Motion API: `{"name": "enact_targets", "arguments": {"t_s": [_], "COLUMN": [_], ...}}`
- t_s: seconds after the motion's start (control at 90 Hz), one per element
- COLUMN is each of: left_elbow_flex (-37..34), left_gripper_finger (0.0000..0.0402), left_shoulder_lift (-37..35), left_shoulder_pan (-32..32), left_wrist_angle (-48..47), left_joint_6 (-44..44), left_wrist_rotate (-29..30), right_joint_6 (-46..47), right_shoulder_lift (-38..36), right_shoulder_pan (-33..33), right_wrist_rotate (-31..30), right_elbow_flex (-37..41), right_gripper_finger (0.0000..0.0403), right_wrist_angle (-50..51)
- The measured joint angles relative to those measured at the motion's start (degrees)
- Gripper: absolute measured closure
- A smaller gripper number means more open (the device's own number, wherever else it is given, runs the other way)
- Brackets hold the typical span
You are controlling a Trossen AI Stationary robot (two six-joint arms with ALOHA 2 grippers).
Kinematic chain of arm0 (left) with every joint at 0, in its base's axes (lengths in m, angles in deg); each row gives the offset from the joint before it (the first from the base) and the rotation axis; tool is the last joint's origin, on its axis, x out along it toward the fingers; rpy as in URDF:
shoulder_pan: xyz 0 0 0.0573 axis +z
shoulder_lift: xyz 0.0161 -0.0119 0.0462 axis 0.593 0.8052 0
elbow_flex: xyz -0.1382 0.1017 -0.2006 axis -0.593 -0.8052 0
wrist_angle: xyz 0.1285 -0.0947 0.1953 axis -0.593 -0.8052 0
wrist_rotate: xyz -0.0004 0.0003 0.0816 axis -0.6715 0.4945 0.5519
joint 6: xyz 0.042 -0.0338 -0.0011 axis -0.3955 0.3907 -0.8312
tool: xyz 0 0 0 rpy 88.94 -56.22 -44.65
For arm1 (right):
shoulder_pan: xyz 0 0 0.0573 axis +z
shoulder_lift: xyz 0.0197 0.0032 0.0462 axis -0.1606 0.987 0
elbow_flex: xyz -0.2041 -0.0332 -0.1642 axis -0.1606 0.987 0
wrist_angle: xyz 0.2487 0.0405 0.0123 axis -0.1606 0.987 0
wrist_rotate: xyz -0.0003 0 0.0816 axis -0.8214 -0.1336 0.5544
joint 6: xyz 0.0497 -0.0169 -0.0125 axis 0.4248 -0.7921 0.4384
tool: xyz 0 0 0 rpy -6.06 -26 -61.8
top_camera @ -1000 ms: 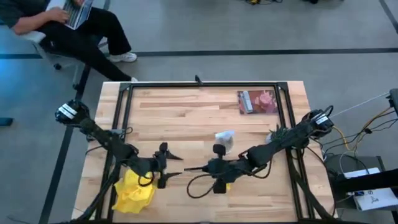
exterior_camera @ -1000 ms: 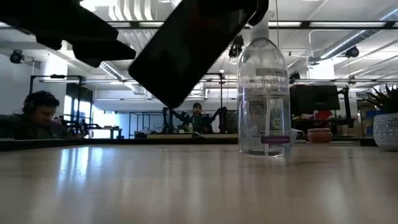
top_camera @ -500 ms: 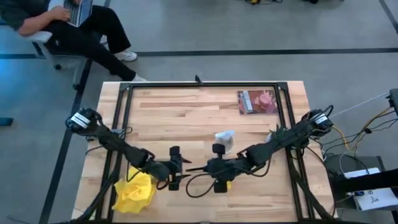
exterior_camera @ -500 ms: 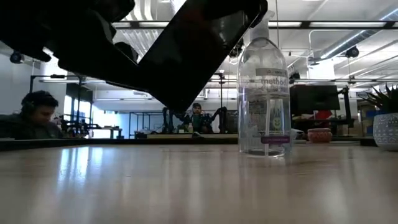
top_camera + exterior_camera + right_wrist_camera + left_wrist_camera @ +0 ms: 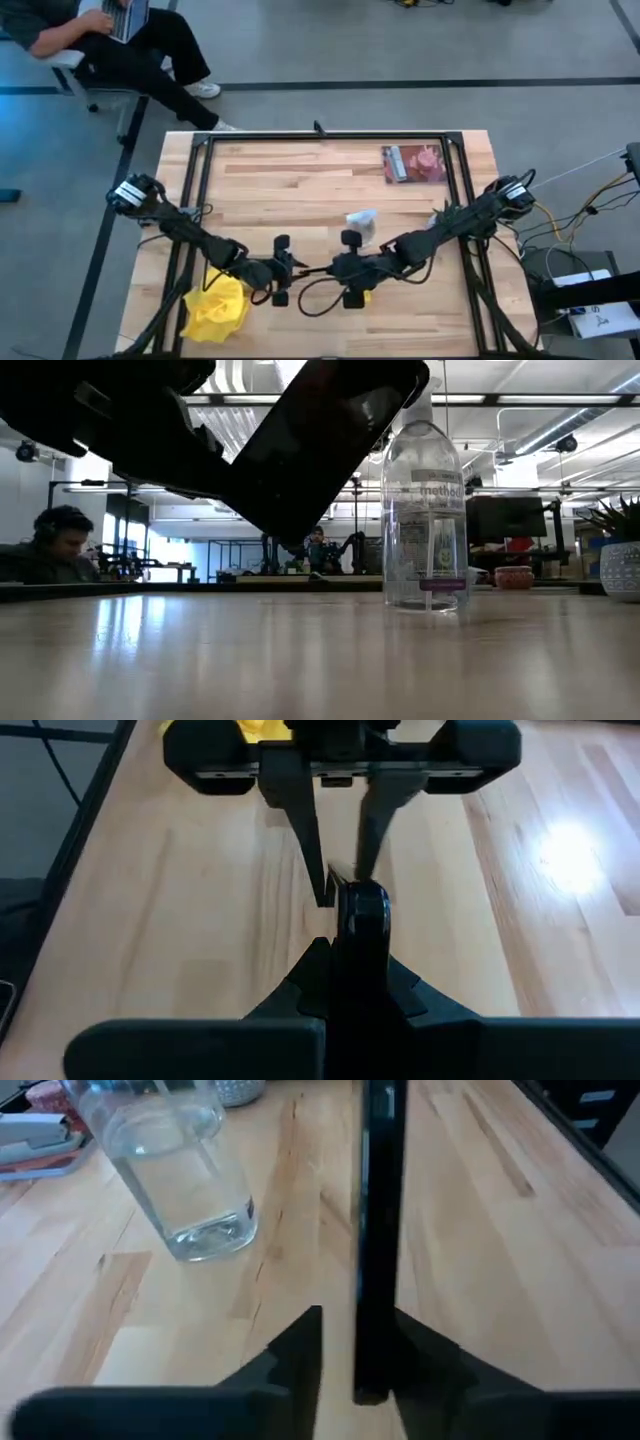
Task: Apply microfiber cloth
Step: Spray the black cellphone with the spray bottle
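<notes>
Phone [image 5: 378,1230], black and slim, is hanging edge-on above the wooden table [image 5: 300,180], caught between both grippers near the front middle. Right gripper [image 5: 340,955] is pinching one end of it, fingers pressed onto its two faces. Left gripper [image 5: 352,1342] is meeting it from the opposite side; in the left wrist view its fingers [image 5: 300,1342] are straddling the other end of the phone with a narrow gap showing on one side, so the jaws are spread and not clamped. The right wrist view is showing the same: the left gripper's fingers are flanking the far tip of the phone.

Microfiber cloth [image 5: 214,310], bright yellow and crumpled, is lying on the table at the front left corner, just beside the left arm and apart from both grippers. A small bit of yellow is also peeking out under the right gripper in the high view; what it is cannot be told.

Spray bottle [image 5: 424,510], clear plastic, is standing upright just behind the grippers. A flat pinkish packet [image 5: 413,163] is lying toward the back right of the table.

A person [image 5: 110,40] is sitting beyond the back left corner with a laptop.
</notes>
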Motion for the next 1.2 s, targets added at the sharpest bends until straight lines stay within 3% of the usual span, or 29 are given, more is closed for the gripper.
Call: {"name": "enact_targets", "arguments": {"t_s": [0.1,0.233,0.367,0.533,0.689,0.878,1.033,1.2], "left_elbow_flex": [0.0,0.1,0.1,0.0,-0.1,-0.9,-3.1,-6.3], "left_gripper_finger": [0.0386,0.0384,0.0389,0.0389,0.0389,0.0389,0.0389,0.0389], "left_shoulder_lift": [0.6,1.2,1.2,1.0,1.0,0.2,-3.3,-9.3], "left_shoulder_pan": [0.0,0.2,0.2,0.3,1.2,2.9,5.2,7.7], "left_wrist_angle": [0.4,1.4,2.0,5.6,5.4,5.5,5.8,5.5], "left_joint_6": [-1.0,-1.7,-2.5,-3.9,-3.8,-2.6,2.8,3.3], "left_wrist_rotate": [-0.2,-0.3,0.0,0.3,0.3,0.3,0.1,0.0], "right_joint_6": [-0.2,0.5,3.7,5.2,4.4,5.7,8.2,10.6], "right_shoulder_lift": [0.0,0.0,0.0,-0.2,-0.3,-2.4,-7.1,-14.7], "right_shoulder_pan": [0.0,0.0,-0.2,0.0,0.7,0.7,0.7,0.7], "right_wrist_rotate": [0.2,0.4,0.4,0.5,0.6,-0.8,-5.0,-8.2], "right_elbow_flex": [-0.1,-0.2,-0.8,-6.7,-15.6,-24.4,-24.5,-17.4], "right_gripper_finger": [0.0398,0.0392,0.0354,0.0287,0.0227,0.0183,0.017,0.018], "right_wrist_angle": [0.2,0.5,2.2,13.7,30.4,49.9,58.3,57.6]}}
